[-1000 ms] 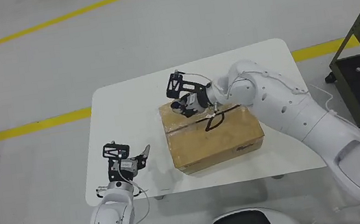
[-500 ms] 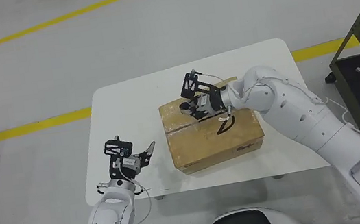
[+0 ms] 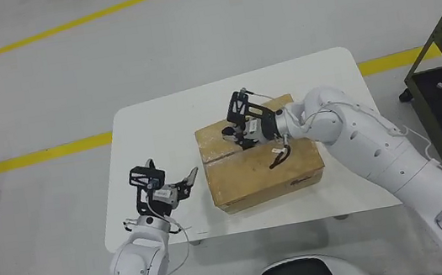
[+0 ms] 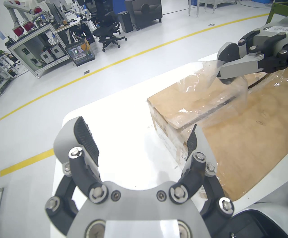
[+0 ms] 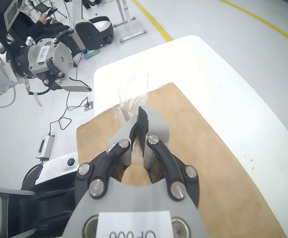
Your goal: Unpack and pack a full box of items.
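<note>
1. The sealed box (image 3: 263, 165) was seen mid-counter (image 3: 152, 130); unsealing was judged in hand.
2. Clear tape (image 5: 133, 90) was pinched by the right pincer (image 5: 139, 119) atop it.
3. The left pincer (image 4: 137, 125) was spread wide alongside; peeling the strip clear was judged next.

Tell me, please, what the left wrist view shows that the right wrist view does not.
Left wrist view: the end face of the box and office chairs beyond. Right wrist view: a power adapter on the floor. Both: the box top on the white table, the open left gripper, and the right gripper shut on the clear tape.
</note>
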Available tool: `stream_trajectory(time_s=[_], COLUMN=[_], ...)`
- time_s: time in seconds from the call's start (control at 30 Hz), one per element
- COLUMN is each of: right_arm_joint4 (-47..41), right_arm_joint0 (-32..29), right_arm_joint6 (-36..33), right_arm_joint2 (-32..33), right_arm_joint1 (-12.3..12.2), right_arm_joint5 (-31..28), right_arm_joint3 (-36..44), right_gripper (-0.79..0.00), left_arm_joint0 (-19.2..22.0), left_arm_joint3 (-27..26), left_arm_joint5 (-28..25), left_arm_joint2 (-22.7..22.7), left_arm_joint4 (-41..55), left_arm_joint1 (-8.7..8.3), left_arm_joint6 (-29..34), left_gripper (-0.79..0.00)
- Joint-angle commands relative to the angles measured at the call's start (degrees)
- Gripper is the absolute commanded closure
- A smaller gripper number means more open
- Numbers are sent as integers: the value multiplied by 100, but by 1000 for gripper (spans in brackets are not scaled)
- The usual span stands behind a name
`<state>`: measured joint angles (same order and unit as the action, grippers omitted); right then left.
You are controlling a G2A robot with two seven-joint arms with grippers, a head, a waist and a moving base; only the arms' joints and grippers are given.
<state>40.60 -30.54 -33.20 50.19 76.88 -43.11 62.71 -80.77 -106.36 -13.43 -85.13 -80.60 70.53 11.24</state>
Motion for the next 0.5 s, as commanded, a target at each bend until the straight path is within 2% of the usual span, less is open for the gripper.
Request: stream_trajectory(time_s=[0.0, 0.03, 0.07, 0.1, 0.2, 0.23, 0.3, 0.33, 0.47], right_arm_joint4=[32, 26, 37, 62, 108, 113, 124, 129, 104], right_arm_joint0=[-110, -176, -235, -285, -419, -456, -527, -557, -638], right_arm_joint6=[72, 138, 169, 170, 207, 222, 252, 230, 215], right_arm_joint2=[96, 154, 202, 236, 323, 351, 407, 421, 465], right_arm_joint1=[-43, -64, -85, -103, -147, -158, -177, -185, -205], right_arm_joint5=[-47, -62, -60, -57, -38, -10, 104, 160, 275], right_arm_joint3=[86, 134, 174, 221, 372, 414, 488, 519, 626], right_gripper=[0, 0, 0, 0, 0, 0, 0, 0, 0], left_arm_joint0=[66, 98, 132, 168, 261, 287, 330, 355, 451], left_arm_joint3=[27, 45, 69, 90, 155, 177, 231, 250, 300], left_arm_joint5=[-52, -76, -100, -98, -127, -132, -120, -131, -264], left_arm_joint2=[68, 116, 152, 189, 320, 348, 401, 430, 528], left_arm_joint4=[11, 82, 115, 175, 275, 318, 352, 375, 394], left_arm_joint1=[2, 8, 11, 16, 30, 33, 39, 41, 41], left_arm_joint6=[59, 70, 100, 117, 201, 224, 288, 321, 407], left_gripper=[-511, -406, -336, -320, -206, -99, -25, 0, 0])
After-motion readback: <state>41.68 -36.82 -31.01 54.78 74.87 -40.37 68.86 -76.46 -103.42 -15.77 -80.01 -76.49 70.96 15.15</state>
